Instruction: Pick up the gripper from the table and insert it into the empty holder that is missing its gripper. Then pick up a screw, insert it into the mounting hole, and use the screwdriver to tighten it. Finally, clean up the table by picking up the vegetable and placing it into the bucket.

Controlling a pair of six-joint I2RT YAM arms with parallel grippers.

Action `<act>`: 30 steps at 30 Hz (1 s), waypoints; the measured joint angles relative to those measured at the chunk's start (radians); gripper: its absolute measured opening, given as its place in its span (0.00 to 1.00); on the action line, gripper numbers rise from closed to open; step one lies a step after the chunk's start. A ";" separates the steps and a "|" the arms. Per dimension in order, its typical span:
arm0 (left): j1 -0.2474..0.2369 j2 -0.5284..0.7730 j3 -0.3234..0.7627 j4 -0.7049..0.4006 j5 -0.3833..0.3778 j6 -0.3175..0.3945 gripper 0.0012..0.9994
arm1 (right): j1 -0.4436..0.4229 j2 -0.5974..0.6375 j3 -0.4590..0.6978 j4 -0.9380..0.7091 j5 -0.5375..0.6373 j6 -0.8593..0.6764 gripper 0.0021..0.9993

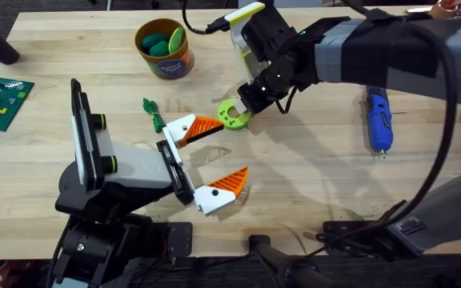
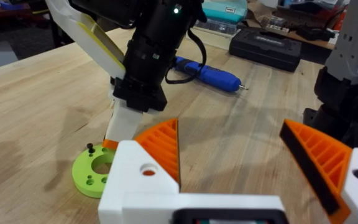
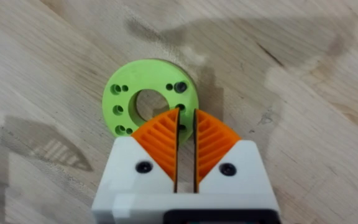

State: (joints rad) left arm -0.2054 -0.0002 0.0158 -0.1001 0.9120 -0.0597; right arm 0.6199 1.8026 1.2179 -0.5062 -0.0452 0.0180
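Observation:
My right gripper is slightly open, its orange tips down on the rim of a green disc. A small black screw stands in the disc just ahead of the tips. My left gripper is wide open and empty, with both white, orange-tipped fingers on its black rail, close to the disc. The dark-green vegetable lies on the table left of the disc. The orange-brown bucket stands behind it. The blue screwdriver lies at the right. A loose gripper piece and a separate holder are out of view.
Teal and light-green toy pieces fill the bucket. A green brick plate lies at the table's left edge. A black case sits beyond the screwdriver. Bare wood stretches between the disc and the screwdriver.

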 joint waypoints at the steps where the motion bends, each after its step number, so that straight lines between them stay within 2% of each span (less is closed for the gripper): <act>1: 0.000 0.001 0.000 0.003 0.001 0.000 0.98 | 0.000 0.001 0.000 -0.001 0.000 0.000 0.15; 14: 0.000 0.001 0.000 0.003 0.001 0.000 0.98 | 0.000 0.001 0.000 -0.003 0.000 0.000 0.15; 16: 0.000 0.001 0.000 0.003 0.001 0.000 0.98 | -0.001 0.001 0.000 -0.003 0.001 -0.001 0.02; 22: 0.000 0.001 0.000 0.003 0.001 0.000 0.98 | -0.001 0.001 0.000 -0.002 0.000 0.003 0.00; 23: 0.000 0.001 0.000 0.003 0.001 0.000 0.98 | -0.001 0.002 0.000 -0.002 0.000 0.004 0.03; 26: 0.000 0.001 0.000 0.003 0.001 0.000 0.98 | -0.001 0.001 0.000 -0.002 0.000 0.003 0.26; 28: 0.000 0.001 0.000 0.003 0.001 0.000 0.98 | -0.001 0.001 0.000 -0.002 0.000 0.005 0.32; 30: 0.000 0.001 0.000 0.003 0.001 0.000 0.98 | -0.001 0.001 0.000 -0.002 -0.001 0.000 0.44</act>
State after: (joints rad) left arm -0.2050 0.0006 0.0158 -0.0967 0.9131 -0.0601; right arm 0.6189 1.8038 1.2175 -0.5083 -0.0459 0.0178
